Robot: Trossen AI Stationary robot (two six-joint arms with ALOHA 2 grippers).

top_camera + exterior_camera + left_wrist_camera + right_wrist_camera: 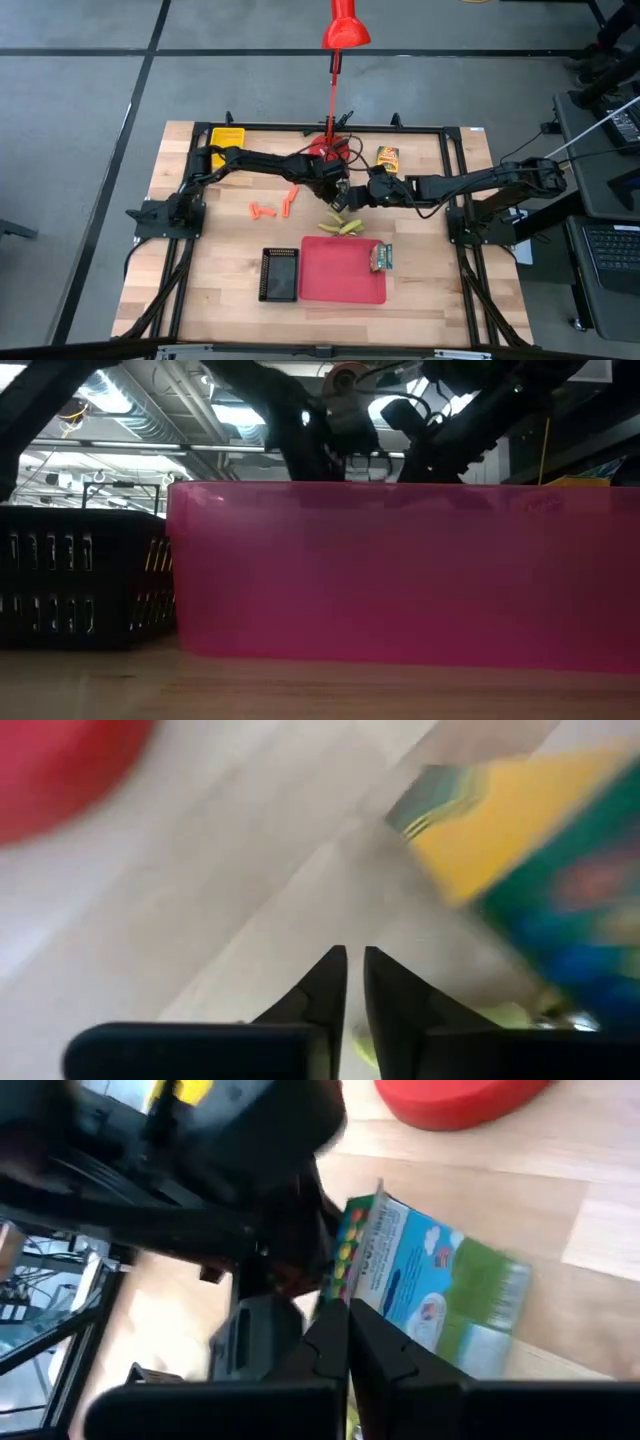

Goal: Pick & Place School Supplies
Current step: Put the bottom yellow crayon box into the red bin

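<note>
Above the wooden table (200, 280), just in front of the red lamp base (322, 148), a crayon box (440, 1285) hung between both grippers: the right gripper (348, 1342) pinched its edge while the left gripper (355, 982), nearly shut, held nothing.

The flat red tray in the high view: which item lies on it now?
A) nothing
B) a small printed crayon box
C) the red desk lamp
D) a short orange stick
B: in the high view a small printed crayon box lies at the right edge of the flat red tray.
</note>
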